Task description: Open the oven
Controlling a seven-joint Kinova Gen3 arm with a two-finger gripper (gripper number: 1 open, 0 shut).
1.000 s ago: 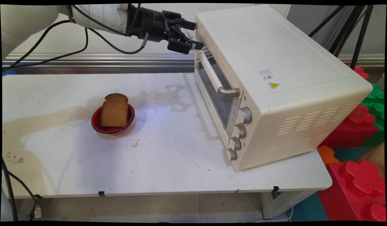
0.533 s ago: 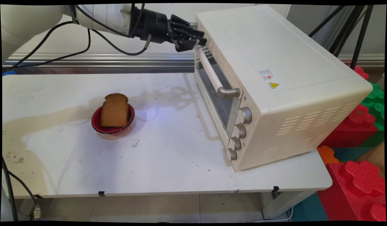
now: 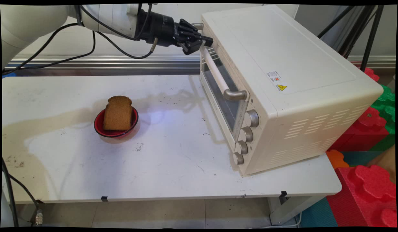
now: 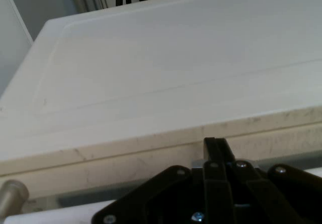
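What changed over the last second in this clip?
The end effector closed its fingers and moved right, up against the top front edge of the toaster oven, above the door handle. The bread slice in the red bowl did not move.

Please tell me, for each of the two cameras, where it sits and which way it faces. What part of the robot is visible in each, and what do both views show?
Main view: fixed above the table's near side, looking down across it toward the wall; shows the white arm, its cables and the gripper at the toaster oven's top front corner.
Hand view: rides on the hand, looking along the gripper over the oven's top; shows black linkage, jaws together.
Shared: the gripper, the oven, and the handle's metal end.
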